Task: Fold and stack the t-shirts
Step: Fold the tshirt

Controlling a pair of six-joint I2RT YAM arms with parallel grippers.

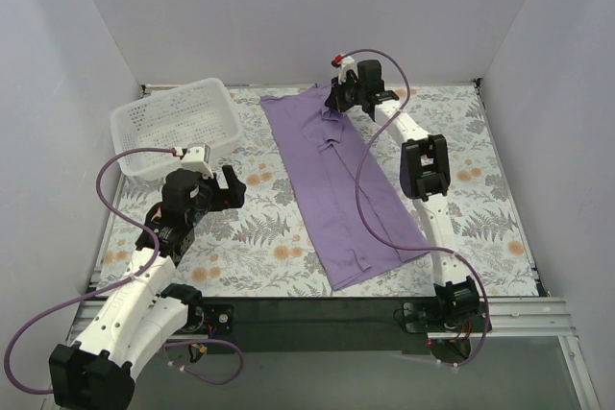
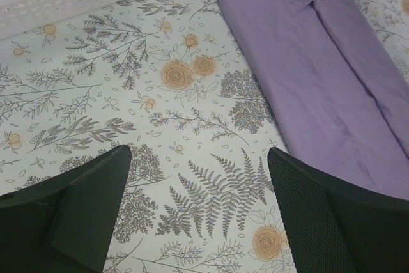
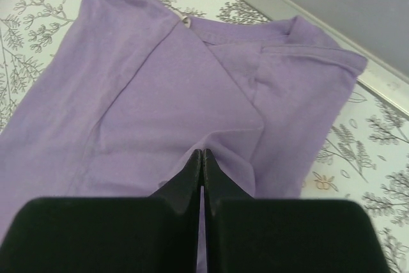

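One t-shirt (image 1: 338,201) in view: purple thin jersey knit, lying on the counter (image 1: 259,247) as a long narrow strip. It runs diagonally from far centre toward near right. Sides look already folded in: an overlap edge runs down the length, with a small pucker partway down. No second shirt visible, so no stack yet.

Right gripper (image 1: 338,101) is at the far, collar end of the strip. In the wrist view its fingers (image 3: 182,180) are pressed together, tips down on the fabric just short of the neckline. Creases run into the tips, so I read it as pinching a fold of cloth, not just resting on it. Shoulder and sleeve layers overlap there in angled flaps, with the collar rib beyond. My guess on why it grips there: the next fold is crosswise, collar end carried toward the hem.

Left gripper (image 1: 229,185) hovers over the counter, left of the shirt and near the basket (image 1: 144,127). Its fingers (image 2: 83,209) are wide apart with nothing between them. The shirt edge lies off to their right, not touching. Probably held clear so it doesn't snag cloth, or staged to pin mid-strip.

Materials:
- **Counter cover:** matte floral print with ferns and orange roses, lying flat.
- **Basket:** white perforated plastic, rectangular, rigid, no shirt in it.
- **Jersey:** limp, so it will drape and drag. A single-point pinch may let the corners sag.
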